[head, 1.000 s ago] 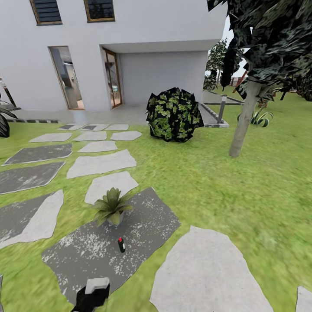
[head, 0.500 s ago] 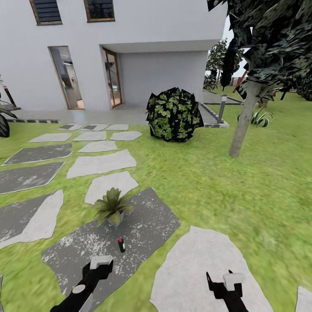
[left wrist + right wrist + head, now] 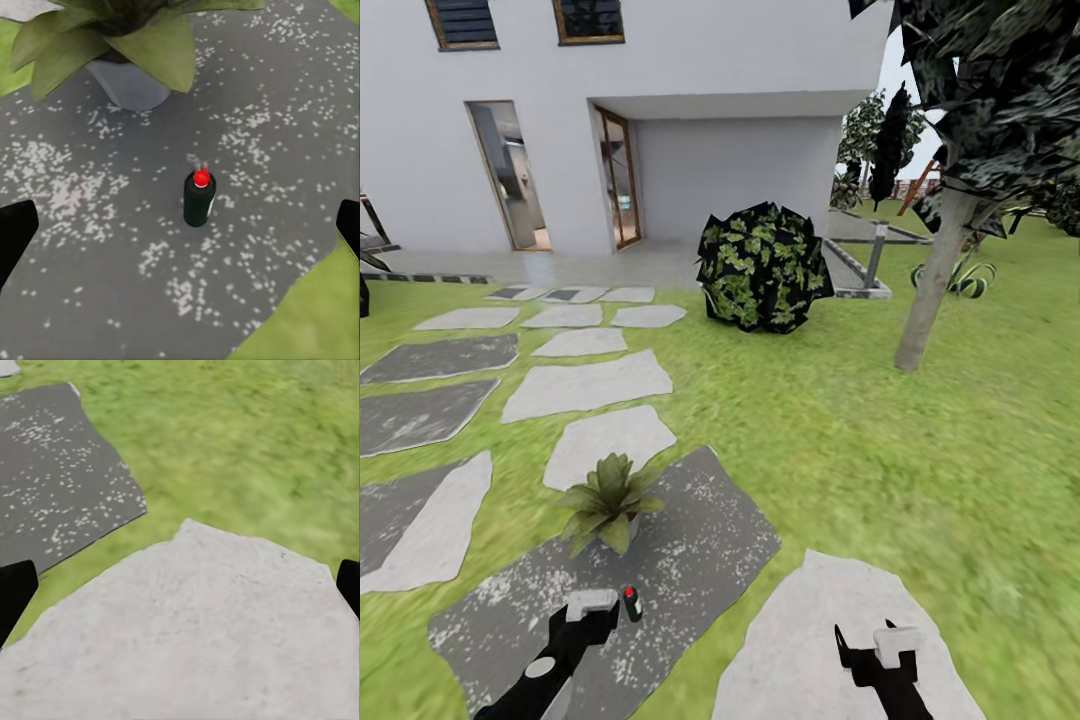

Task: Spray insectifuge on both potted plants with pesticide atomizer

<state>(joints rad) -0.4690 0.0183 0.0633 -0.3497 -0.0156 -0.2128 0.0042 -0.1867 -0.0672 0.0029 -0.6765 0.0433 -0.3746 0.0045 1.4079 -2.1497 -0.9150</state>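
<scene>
White house walls [image 3: 760, 60] and a dark leafy bush [image 3: 763, 266] back a green lawn [image 3: 880, 450] crossed by grey stepping stones, with a tree trunk [image 3: 930, 290] off to one side. On the largest dark speckled slab [image 3: 690, 545], one potted plant [image 3: 605, 500] spreads its pointed green leaves over a small pale pot. The pesticide atomizer [image 3: 630, 603] stands upright on that slab, near the plant but apart from it; the left wrist view shows its dark body and red top [image 3: 201, 178] centred between two dark fingertips set far apart.

The left gripper [image 3: 592, 606] hovers just beside the bottle, its claw wide and empty. The right gripper [image 3: 880, 645] hangs over a pale stone [image 3: 800, 650], its claw likewise wide and holding nothing.

The risk from here looks plain: the bottle is slim and free-standing, so a finger arriving off-centre or too low could tip it and send it rolling across the slab. A reach carried too far could also brush the plant's leaves.

No brand, label or lettering can be read on the bottle at this size.
</scene>
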